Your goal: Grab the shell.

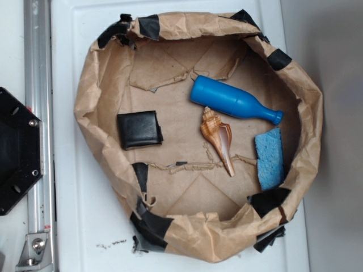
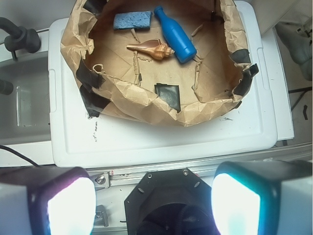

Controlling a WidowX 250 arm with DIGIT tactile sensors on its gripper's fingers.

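I see the orange-brown striped spiral shell (image 1: 218, 139) in the crumpled brown paper basin (image 1: 102, 85), just below the blue plastic bottle (image 1: 233, 102); blue sponge (image 1: 269, 158) to its right, black square pad (image 1: 139, 129) well left.

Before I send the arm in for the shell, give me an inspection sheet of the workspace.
Surface: white plastic lid carrying a crumpled brown paper basin patched with black tape.
Job's things: shell lies flat on the basin floor, knobbly end beside the blue bottle, pointed tail toward the sponge; touching or not, cannot tell.
Clutter: blue bottle on its side; blue sponge at the basin wall; black square pad apart from the rest.
Grippers: gripper outside the basin, over the black hexagonal plate; fingers wide apart, holding nothing.
Cables: black cable at the wrist view's left edge.
Surroundings: aluminium rail beside the lid.
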